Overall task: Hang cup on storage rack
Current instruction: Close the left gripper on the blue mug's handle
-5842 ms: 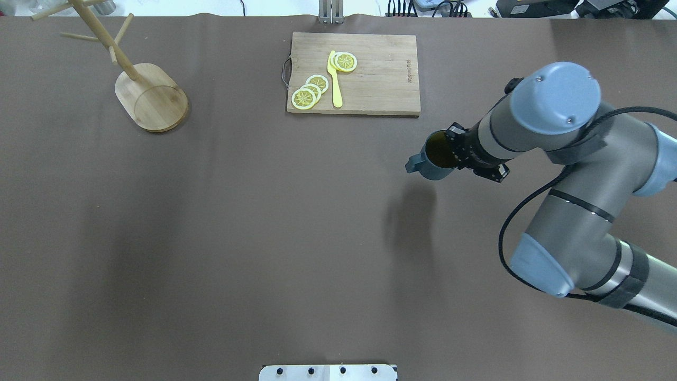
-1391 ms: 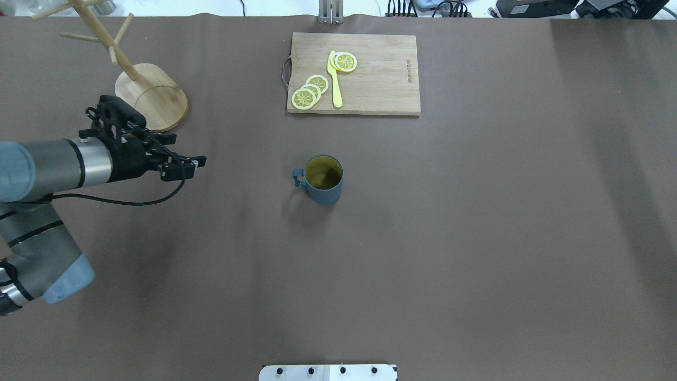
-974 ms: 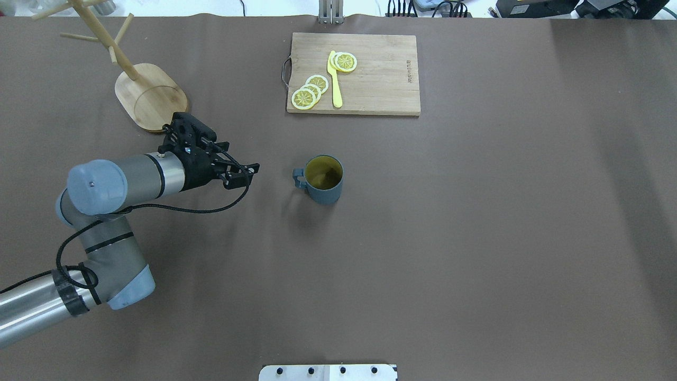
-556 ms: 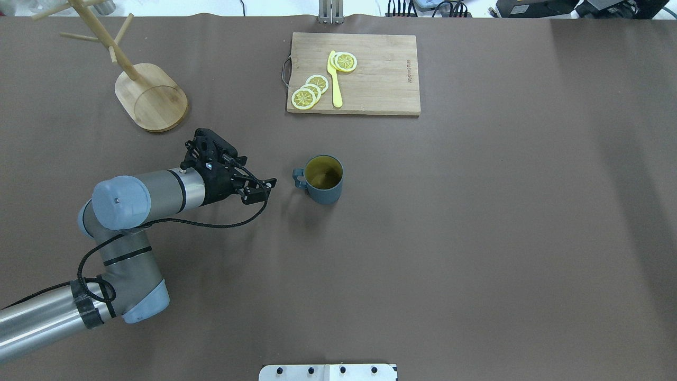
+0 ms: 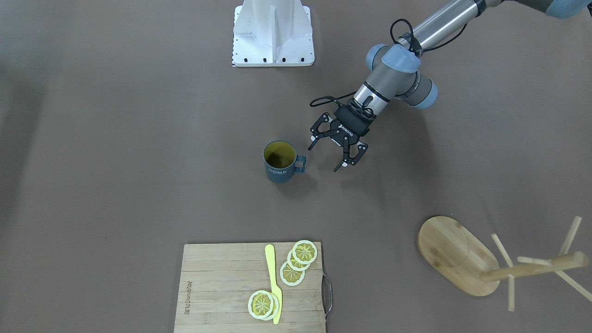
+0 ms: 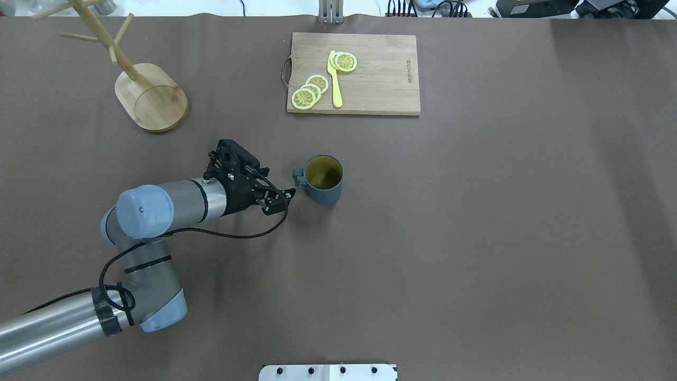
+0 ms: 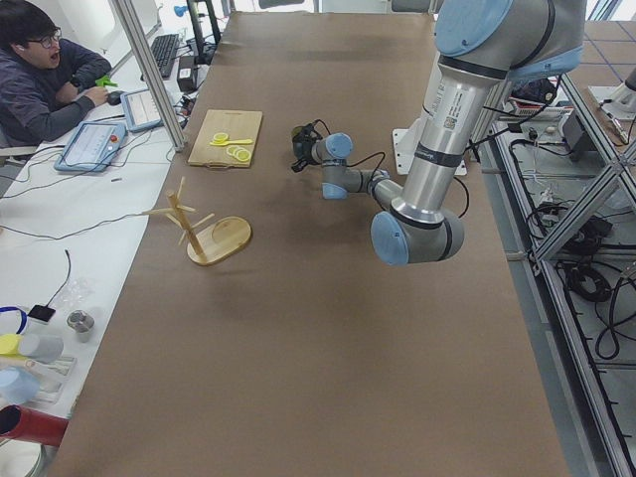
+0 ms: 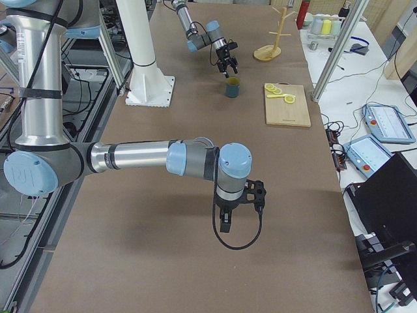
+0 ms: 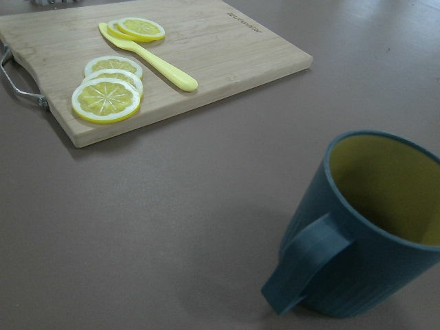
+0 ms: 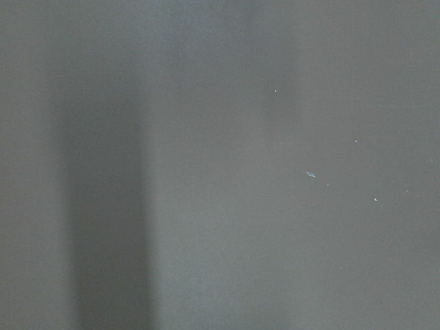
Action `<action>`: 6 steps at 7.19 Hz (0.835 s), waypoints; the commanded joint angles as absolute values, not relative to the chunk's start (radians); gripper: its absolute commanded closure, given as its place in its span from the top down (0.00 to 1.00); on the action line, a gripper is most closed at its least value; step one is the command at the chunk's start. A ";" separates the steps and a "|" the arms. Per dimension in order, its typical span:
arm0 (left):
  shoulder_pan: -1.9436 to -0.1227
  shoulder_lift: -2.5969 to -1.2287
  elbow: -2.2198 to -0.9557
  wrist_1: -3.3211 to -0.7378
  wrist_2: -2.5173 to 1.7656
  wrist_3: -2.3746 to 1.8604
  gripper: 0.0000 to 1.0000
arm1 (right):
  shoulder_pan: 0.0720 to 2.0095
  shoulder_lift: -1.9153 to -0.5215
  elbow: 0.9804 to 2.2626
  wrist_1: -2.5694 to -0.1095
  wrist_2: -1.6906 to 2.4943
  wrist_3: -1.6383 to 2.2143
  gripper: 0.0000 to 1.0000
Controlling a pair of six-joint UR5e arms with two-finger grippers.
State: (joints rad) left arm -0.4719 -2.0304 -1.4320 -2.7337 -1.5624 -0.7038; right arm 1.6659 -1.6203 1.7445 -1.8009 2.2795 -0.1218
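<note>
You have a matt teal cup (image 9: 361, 275) with a smooth yellow lining on a matt brown table covering (image 6: 423, 238). Your storage rack (image 6: 153, 100) and cutting board (image 6: 381, 79) are pale, grained wood. The lemon slices (image 9: 106, 100) and knife (image 9: 158, 65) look like smooth plastic.

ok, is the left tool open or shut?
Open: the left tool has its fingers spread wide, beside the cup, holding nothing.

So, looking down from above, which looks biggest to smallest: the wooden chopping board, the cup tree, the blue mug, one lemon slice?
1. rectangular wooden cutting board
2. light bamboo mug tree, though the picture's edge cuts off its top
3. dark teal-blue mug
4. round yellow lemon slice
</note>
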 commanded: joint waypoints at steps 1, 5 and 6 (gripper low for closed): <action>-0.463 -2.062 -1.410 -2.732 -1.560 -0.721 0.79 | 1.666 -1.621 1.746 -1.801 2.279 -0.121 1.00; -0.465 -2.072 -1.393 -2.734 -1.560 -0.721 0.63 | 1.666 -1.621 1.744 -1.801 2.279 -0.121 1.00; -0.465 -2.077 -1.391 -2.734 -1.560 -0.721 0.59 | 1.666 -1.621 1.746 -1.801 2.279 -0.121 1.00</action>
